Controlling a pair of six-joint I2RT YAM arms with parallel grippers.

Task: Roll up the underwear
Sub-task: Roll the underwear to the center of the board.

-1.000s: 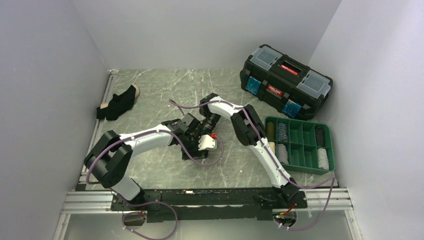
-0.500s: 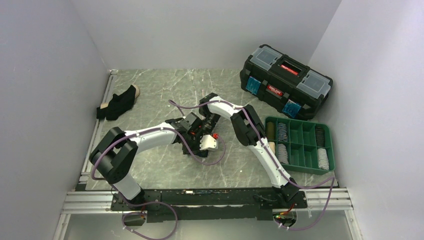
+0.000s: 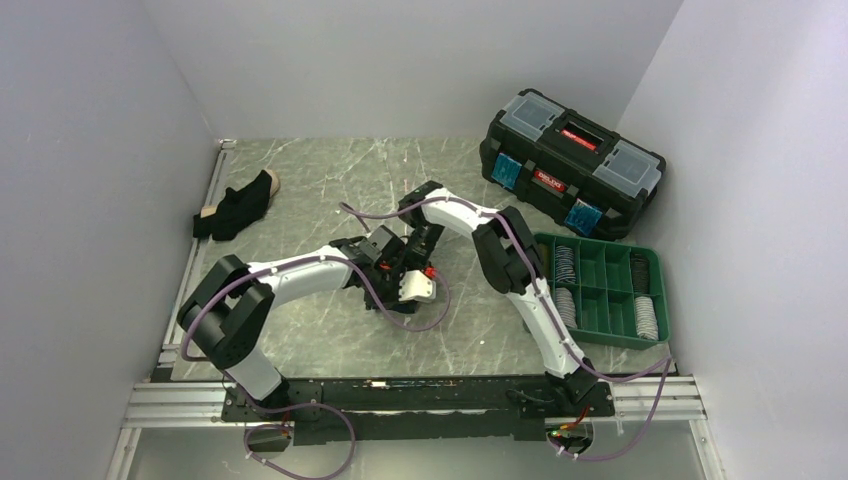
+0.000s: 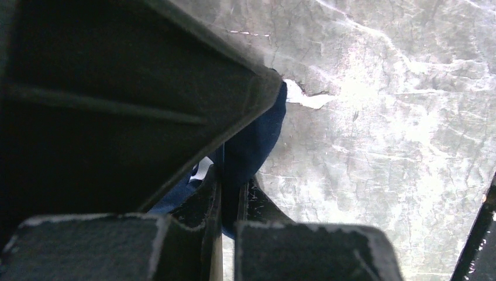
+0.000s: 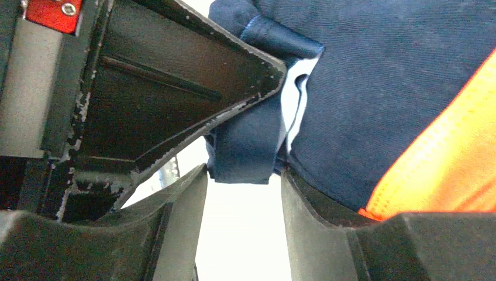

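The dark navy underwear (image 5: pixel 374 88) with an orange waistband (image 5: pixel 450 152) hangs between both grippers over the middle of the table; the top view hides it under them. My left gripper (image 4: pixel 232 175) is shut on a fold of its navy cloth (image 4: pixel 251 140). My right gripper (image 5: pixel 243 172) stands open, a folded navy edge (image 5: pixel 243 155) lying loose at its fingertips. In the top view the left gripper (image 3: pixel 393 268) and right gripper (image 3: pixel 416 252) meet tip to tip. A second underwear (image 3: pixel 236 206), black with a tan band, lies at the far left.
A black toolbox (image 3: pixel 570 163) with a red latch stands at the back right. In front of it a green compartment tray (image 3: pixel 598 241) holds several rolled items. Purple cables loop around both arms. Walls close in the left, back and right sides.
My left gripper has closed on the navy cloth. My right gripper has opened, letting go its grip, and its forearm has swung slightly right.
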